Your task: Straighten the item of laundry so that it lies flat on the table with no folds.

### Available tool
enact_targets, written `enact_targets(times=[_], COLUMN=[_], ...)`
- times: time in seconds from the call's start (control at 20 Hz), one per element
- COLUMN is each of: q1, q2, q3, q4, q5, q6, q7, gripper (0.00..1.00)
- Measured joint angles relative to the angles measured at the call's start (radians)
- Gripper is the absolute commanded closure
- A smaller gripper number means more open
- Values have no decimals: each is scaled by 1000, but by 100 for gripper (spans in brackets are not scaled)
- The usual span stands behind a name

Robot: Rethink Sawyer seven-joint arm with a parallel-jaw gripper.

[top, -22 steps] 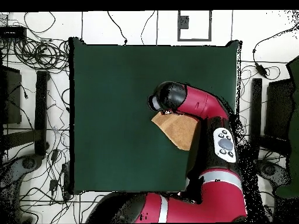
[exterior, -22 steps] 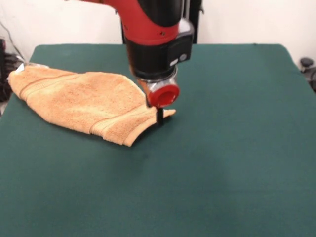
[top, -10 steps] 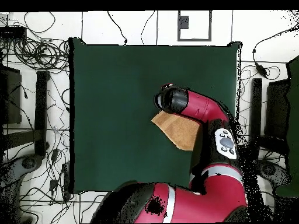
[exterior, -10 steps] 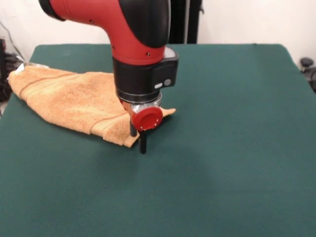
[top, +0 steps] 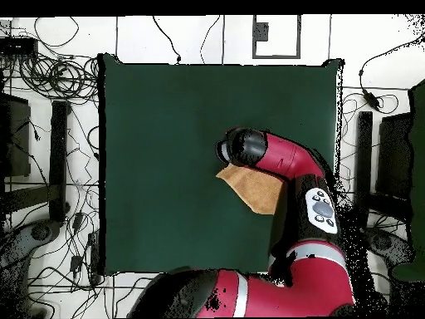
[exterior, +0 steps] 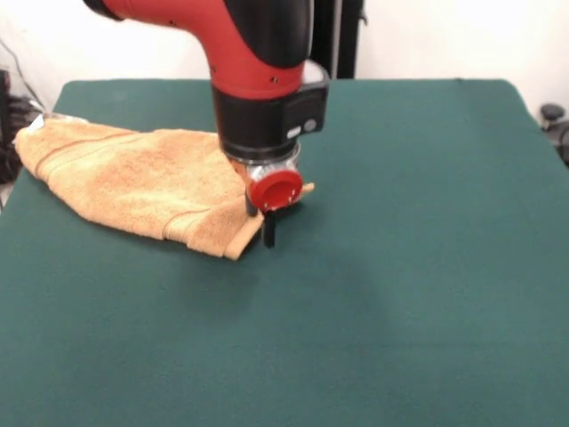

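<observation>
Reaching for the towel corner: gripper sits at its folded edge on the worktop, finger spacing unclear. Next, probably grab that corner and pull outward to unfold.

Towel mostly hidden under arm overhead, gripper state unclear behind red cap

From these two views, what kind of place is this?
Likely a robotics lab: a red arm over a green table holding only a towel, cables strewn across the floor around it.

No readable text, label or number anywhere
</observation>
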Motion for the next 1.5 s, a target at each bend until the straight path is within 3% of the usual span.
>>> enact_targets(times=[0.55,1.5], q1=[0,-66], q2=[-116,-65], q3=[-2,18], q4=[78,177], q5=[0,3], q6=[70,-76], q7=[0,0], gripper=[0,0])
